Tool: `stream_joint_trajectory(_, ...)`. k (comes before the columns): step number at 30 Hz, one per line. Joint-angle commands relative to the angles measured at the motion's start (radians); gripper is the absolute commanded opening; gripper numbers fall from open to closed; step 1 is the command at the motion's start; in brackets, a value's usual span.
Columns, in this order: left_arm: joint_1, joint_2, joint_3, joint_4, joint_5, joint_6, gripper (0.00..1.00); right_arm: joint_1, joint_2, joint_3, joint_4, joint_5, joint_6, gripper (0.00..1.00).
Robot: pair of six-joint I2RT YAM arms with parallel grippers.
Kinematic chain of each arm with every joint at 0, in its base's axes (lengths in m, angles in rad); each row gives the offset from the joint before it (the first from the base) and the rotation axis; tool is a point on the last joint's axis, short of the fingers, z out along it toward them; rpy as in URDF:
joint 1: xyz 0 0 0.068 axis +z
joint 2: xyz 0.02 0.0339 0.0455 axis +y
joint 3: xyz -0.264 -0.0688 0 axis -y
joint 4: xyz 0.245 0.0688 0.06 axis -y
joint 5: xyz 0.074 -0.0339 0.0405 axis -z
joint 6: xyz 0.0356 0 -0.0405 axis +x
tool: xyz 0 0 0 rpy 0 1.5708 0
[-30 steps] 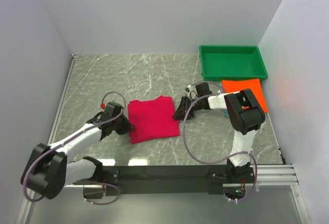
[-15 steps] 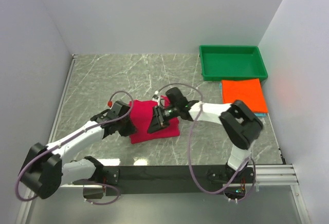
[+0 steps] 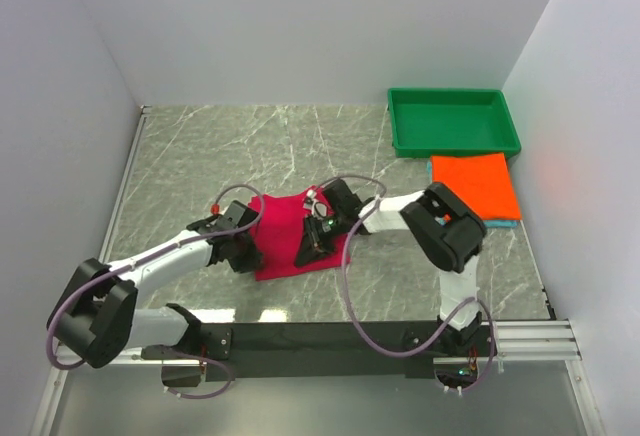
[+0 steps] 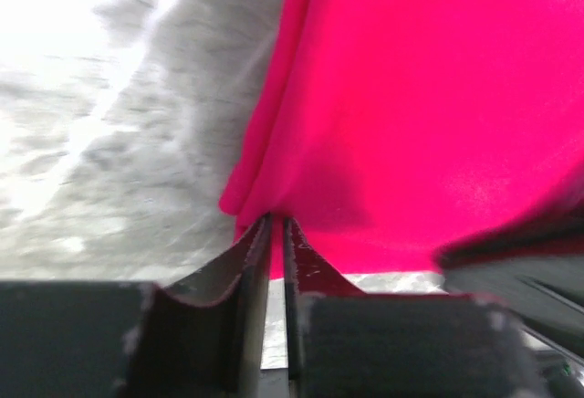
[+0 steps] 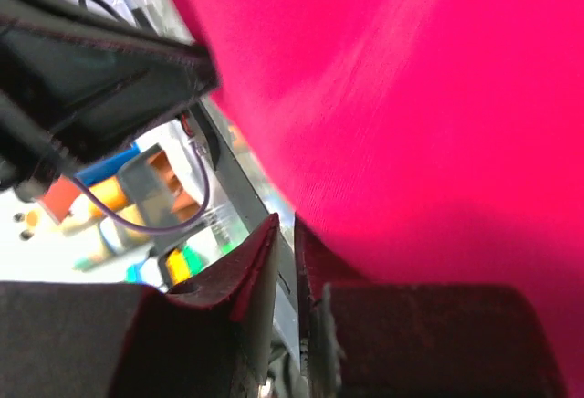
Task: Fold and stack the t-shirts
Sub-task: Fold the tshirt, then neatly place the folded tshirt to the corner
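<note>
Pink shirt (image 3: pixel 283 239) lies mid-frame on the table. Left gripper (image 4: pixel 274 223) is at its left edge, fingers nearly together. Right gripper (image 5: pixel 286 225) is over its right side likewise. Orange shirt (image 3: pixel 473 184) lies at right, just below the tray (image 3: pixel 455 146).

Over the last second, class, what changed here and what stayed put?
The right gripper swung left onto the crimson-pink t-shirt; the left gripper edged in at its left edge. Neither has pinched the cloth yet. The orange t-shirt and green tray stayed put.
</note>
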Motion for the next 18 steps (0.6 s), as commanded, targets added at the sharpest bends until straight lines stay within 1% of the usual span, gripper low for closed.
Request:
stream_joint_trajectory(1, -0.001, -0.043, 0.076, -0.101, -0.131, 0.04, 0.18, -0.059, -0.191, -0.001, -0.163, 0.106, -0.097, 0.2)
stream_joint_trajectory(2, -0.006, -0.059, 0.095, -0.109, -0.145, 0.069, 0.24, -0.075, -0.222, 0.005, -0.206, 0.176, -0.146, 0.22)
stream_joint_trajectory(3, -0.021, -0.067, 0.137, -0.115, -0.157, 0.083, 0.27, -0.098, -0.282, 0.011, -0.303, 0.219, -0.171, 0.25)
stream_joint_trajectory(4, -0.035, -0.076, 0.164, -0.127, -0.188, 0.112, 0.35, -0.139, -0.313, 0.021, -0.348, 0.27, -0.221, 0.29)
stream_joint_trajectory(5, -0.052, -0.078, 0.188, -0.132, -0.205, 0.129, 0.4, -0.165, -0.347, 0.025, -0.384, 0.334, -0.242, 0.31)
stream_joint_trajectory(6, -0.096, -0.078, 0.245, -0.138, -0.226, 0.144, 0.45, -0.19, -0.414, 0.026, -0.443, 0.371, -0.258, 0.33)
stream_joint_trajectory(7, -0.121, -0.069, 0.274, -0.144, -0.275, 0.176, 0.56, -0.24, -0.451, 0.028, -0.473, 0.402, -0.284, 0.38)
stream_joint_trajectory(8, -0.15, -0.061, 0.302, -0.144, -0.298, 0.193, 0.64, -0.262, -0.483, 0.031, -0.503, 0.436, -0.297, 0.4)
stream_joint_trajectory(9, -0.211, -0.052, 0.352, -0.146, -0.331, 0.21, 0.69, -0.282, -0.54, 0.037, -0.572, 0.523, -0.306, 0.42)
stream_joint_trajectory(10, -0.24, -0.026, 0.377, -0.143, -0.354, 0.248, 0.76, -0.306, -0.565, 0.052, -0.609, 0.563, -0.323, 0.47)
stream_joint_trajectory(11, -0.268, -0.011, 0.4, -0.128, -0.389, 0.273, 0.79, -0.349, -0.588, 0.058, -0.64, 0.607, -0.325, 0.49)
stream_joint_trajectory(12, -0.327, 0.006, 0.444, -0.121, -0.406, 0.295, 0.8, -0.372, -0.627, 0.061, -0.693, 0.673, -0.323, 0.52)
stream_joint_trajectory(13, -0.357, 0.05, 0.466, -0.115, -0.421, 0.318, 0.81, -0.395, -0.649, 0.058, -0.712, 0.701, -0.312, 0.55)
stream_joint_trajectory(14, -0.389, 0.074, 0.49, -0.106, -0.462, 0.363, 0.83, -0.414, -0.669, 0.049, -0.725, 0.721, -0.302, 0.62)
stream_joint_trajectory(15, -0.453, 0.1, 0.536, -0.095, -0.484, 0.387, 0.84, -0.451, -0.715, 0.023, -0.732, 0.737, -0.291, 0.67)
stream_joint_trajectory(16, -0.481, 0.159, 0.563, -0.092, -0.509, 0.407, 0.84, -0.465, -0.74, 0.005, -0.729, 0.75, -0.265, 0.76)
stream_joint_trajectory(18, -0.553, 0.224, 0.632, -0.095, -0.581, 0.453, 0.82, -0.501, -0.801, -0.039, -0.722, 0.755, -0.24, 0.82)
